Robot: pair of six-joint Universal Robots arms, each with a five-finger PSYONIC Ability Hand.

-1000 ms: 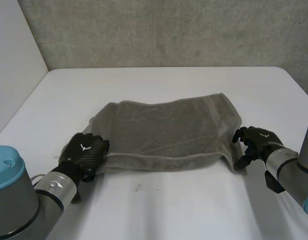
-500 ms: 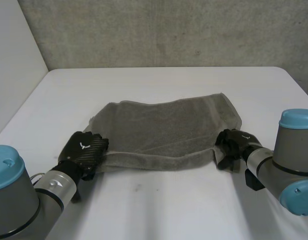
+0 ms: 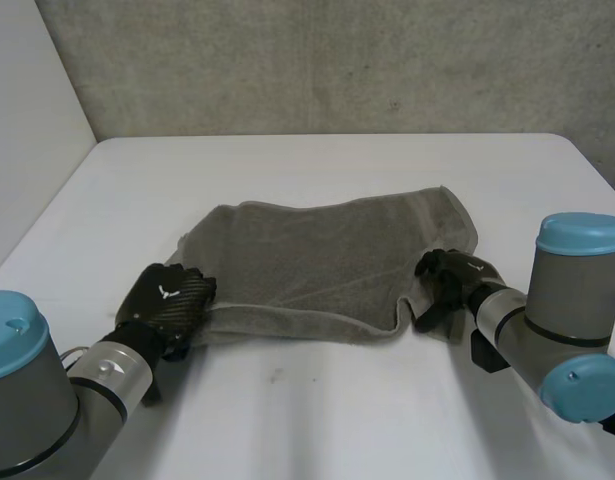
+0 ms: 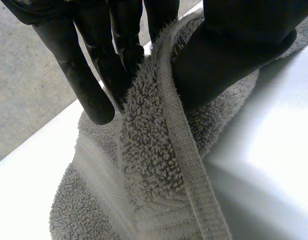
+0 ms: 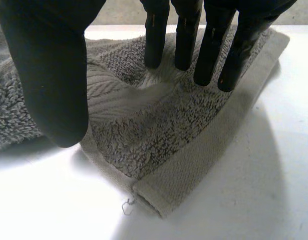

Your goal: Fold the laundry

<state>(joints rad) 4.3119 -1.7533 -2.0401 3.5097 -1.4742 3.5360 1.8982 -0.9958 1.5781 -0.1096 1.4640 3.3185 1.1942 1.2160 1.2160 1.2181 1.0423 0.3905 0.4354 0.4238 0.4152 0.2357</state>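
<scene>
Pinching the grey towel (image 3: 317,260) at its near corner with the left hand (image 3: 170,300), hem clamped between thumb and straight fingers, forearm low over the worktop (image 3: 317,420). Pressing the right hand (image 3: 455,280) down with straight fingertips (image 5: 210,50) on the towel, thumb spread apart, opposite near corner under the palm.

No readable text, labels or numbers anywhere.

In the head view the left hand (image 3: 167,302) covers one near corner of the towel (image 3: 322,262), the right hand (image 3: 455,282) seemingly the other.
</scene>
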